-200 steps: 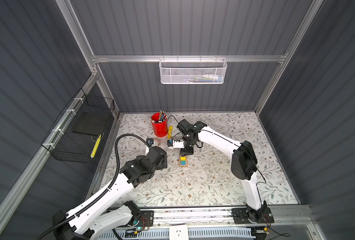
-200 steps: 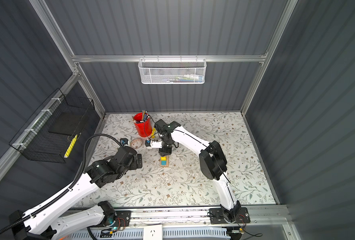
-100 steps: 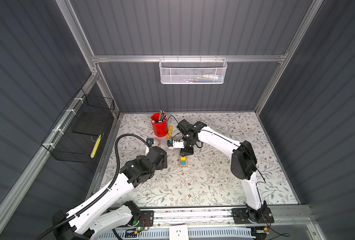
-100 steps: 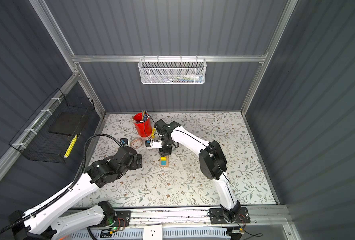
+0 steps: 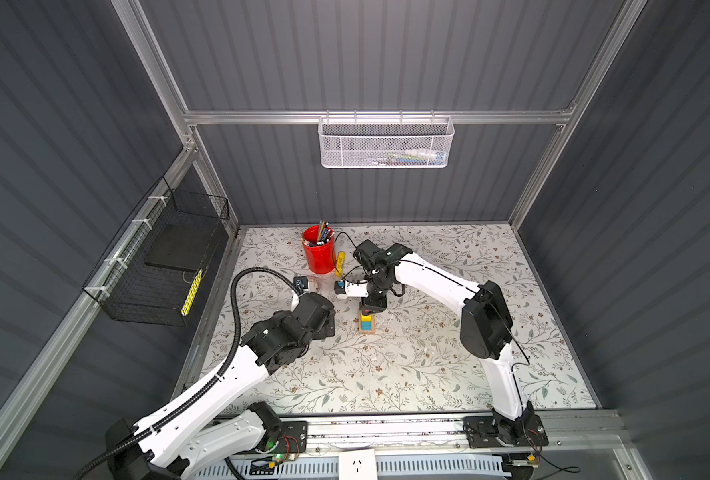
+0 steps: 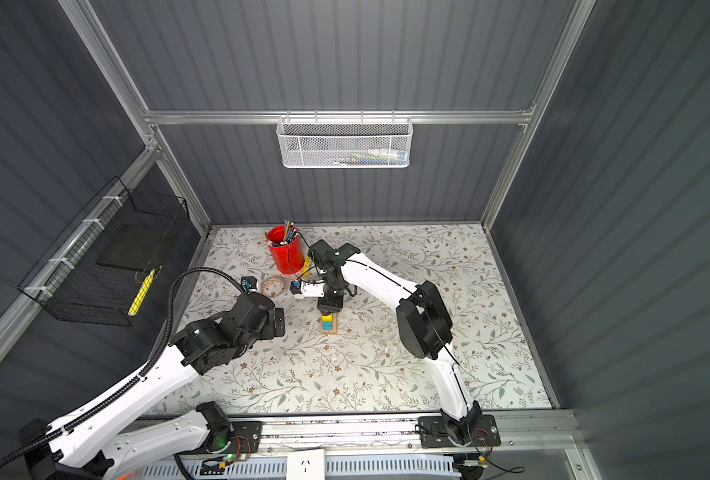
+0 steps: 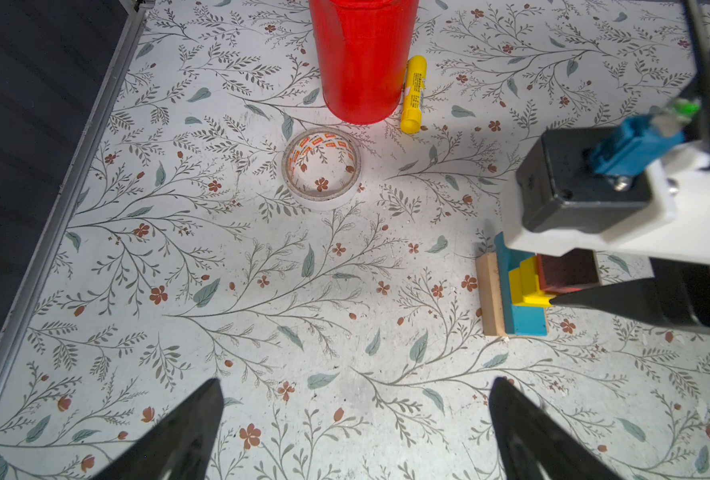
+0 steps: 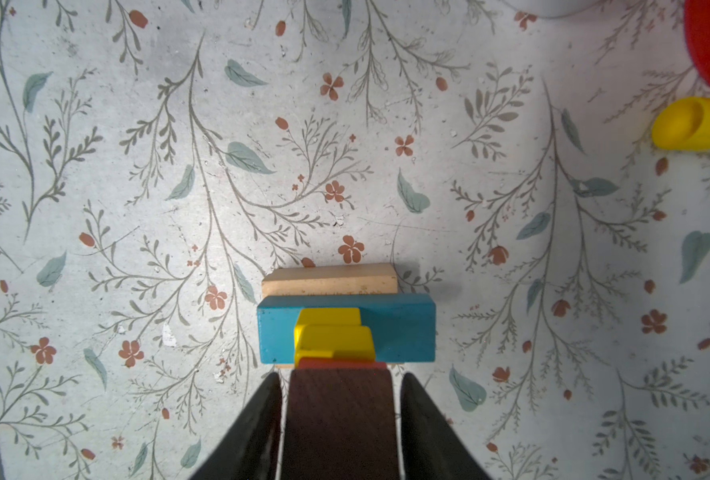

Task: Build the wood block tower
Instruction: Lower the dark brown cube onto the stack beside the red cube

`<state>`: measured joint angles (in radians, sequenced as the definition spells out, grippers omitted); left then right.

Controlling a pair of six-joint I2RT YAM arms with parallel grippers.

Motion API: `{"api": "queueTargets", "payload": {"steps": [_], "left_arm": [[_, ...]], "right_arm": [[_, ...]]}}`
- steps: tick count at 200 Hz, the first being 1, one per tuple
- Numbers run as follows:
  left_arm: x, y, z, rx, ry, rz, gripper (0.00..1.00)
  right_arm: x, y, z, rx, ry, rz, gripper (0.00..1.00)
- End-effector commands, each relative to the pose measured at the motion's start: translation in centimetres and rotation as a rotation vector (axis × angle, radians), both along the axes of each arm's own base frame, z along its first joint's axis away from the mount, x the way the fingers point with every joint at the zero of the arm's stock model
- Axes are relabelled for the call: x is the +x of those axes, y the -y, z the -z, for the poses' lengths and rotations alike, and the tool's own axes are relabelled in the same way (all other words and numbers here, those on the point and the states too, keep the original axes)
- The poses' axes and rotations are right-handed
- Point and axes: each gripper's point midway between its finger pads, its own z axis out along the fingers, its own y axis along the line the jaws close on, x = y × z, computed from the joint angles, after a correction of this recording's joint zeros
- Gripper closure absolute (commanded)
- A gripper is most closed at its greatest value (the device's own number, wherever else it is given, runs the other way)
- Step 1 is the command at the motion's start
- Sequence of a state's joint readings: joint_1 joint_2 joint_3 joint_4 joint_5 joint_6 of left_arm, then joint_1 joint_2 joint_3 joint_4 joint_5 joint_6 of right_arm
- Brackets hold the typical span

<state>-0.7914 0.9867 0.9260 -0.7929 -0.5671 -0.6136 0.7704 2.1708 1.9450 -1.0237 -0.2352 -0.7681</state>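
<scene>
We find the wood block tower (image 5: 367, 323) near the red pen cup (image 7: 361, 62), in front of the yellow marker (image 7: 413, 93) that lies just beside the cup. The right gripper (image 8: 341, 376) straddles the dark brown roof piece (image 8: 338, 419) on top, jaws narrowly parted, a sliver of gap on each side. A tape roll (image 7: 322, 168) sits just beside the cup. The left gripper (image 7: 355, 380) hangs wide open, farther from the cup than the tape. The right arm's wrist camera (image 7: 586, 183) partly hides the tower from it.

Bare mat (image 7: 262, 332) (tape (image 7: 322, 168), cup (image 7: 361, 62) near tower (image 7: 524, 320))
</scene>
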Motion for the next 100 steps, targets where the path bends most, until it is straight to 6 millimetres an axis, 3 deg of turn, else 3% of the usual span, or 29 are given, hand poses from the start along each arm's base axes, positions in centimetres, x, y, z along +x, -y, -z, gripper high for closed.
{"api": "queueTargets", "payload": {"steps": [1,100], "left_arm": [[-0.18,-0.61,0.11,0.018,-0.004,-0.021,0.00],[-0.25,-0.71,0.05,0.017,-0.001,-0.022,0.00]], "right_arm": [[-0.10,0.18,0.52,-0.023,-0.014,-0.001,0.54],[0.07,0.00,0.45,-0.024,-0.017,0.005,0.64]]}}
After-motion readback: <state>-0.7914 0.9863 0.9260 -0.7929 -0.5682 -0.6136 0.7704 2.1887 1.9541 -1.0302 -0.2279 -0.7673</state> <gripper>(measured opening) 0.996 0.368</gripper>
